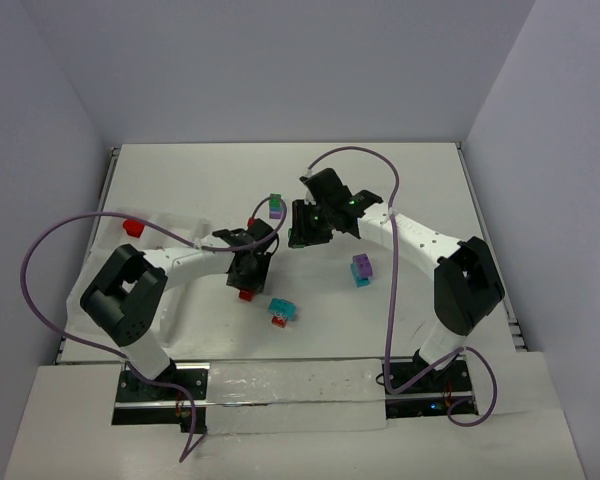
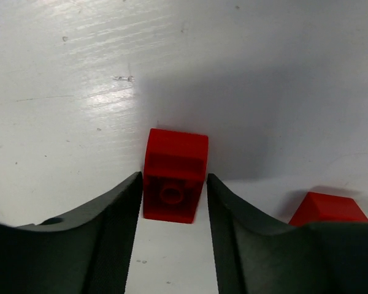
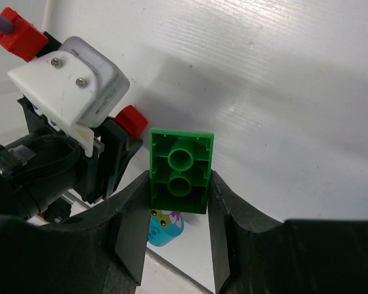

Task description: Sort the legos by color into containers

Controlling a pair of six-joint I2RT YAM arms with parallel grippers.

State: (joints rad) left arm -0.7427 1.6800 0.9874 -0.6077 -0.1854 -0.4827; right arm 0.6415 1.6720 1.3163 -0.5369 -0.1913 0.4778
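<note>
A red lego [image 2: 175,174] lies on the white table, and my left gripper [image 2: 173,180] is closing on it, fingertips on either side. From above, that gripper [image 1: 246,286] stands over the red lego [image 1: 245,295] at the table's middle. My right gripper [image 3: 179,177] is shut on a green lego [image 3: 181,168], held above the table with its hollow underside toward the camera. It hovers just right of the left gripper [image 1: 302,232]. At the far left a clear container [image 1: 195,228] shows faintly, with a red lego [image 1: 132,227] by it.
A green-purple pair [image 1: 276,206] sits behind the grippers. A purple-cyan pair [image 1: 361,268] lies to the right and a cyan-red pair [image 1: 281,311] in front. A second red piece [image 2: 328,208] peeks out beside my left gripper's right finger. A cyan brick [image 3: 167,226] lies below the green lego.
</note>
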